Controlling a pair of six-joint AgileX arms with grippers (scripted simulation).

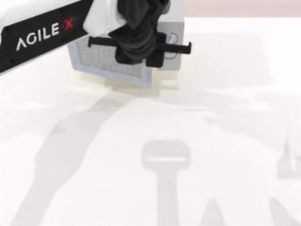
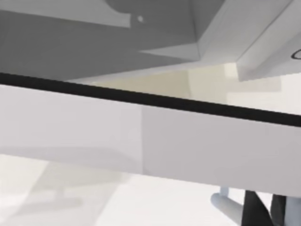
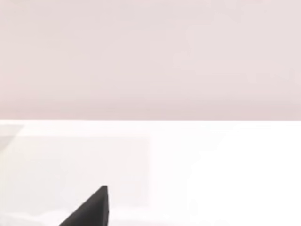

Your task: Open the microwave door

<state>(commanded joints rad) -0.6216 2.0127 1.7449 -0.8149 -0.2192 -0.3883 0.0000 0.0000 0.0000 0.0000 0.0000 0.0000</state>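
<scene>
at the far edge of the table (image 1: 197, 141), left of centre in the top view, sits the microwave (image 1: 175, 28), a small light-grey box whose two round knobs (image 1: 172, 38) are stacked on the panel at its right. the microwave door (image 1: 110, 61), with its speckled mesh window, stands slightly ajar: its right edge has swung out a little from the body, while its left edge stays close to the box. my left arm (image 1: 33, 33), black with the agilex lettering, reaches in from the top view's left and ends directly over the front of the microwave. the left gripper (image 1: 155, 49) hangs at the door's right edge, just beside the knob panel; its dark body covers the fingers, so i cannot tell how far the claw is spread or whether it has hold of the handle strip. from the left wrist view, a pale panel (image 2: 141, 141) with a dark top edge fills the middle, with a cream-coloured gap behind it. my right arm is not seen from above; the right wrist view shows only bare table (image 3: 211, 165) and a dark fingertip (image 3: 94, 209).
</scene>
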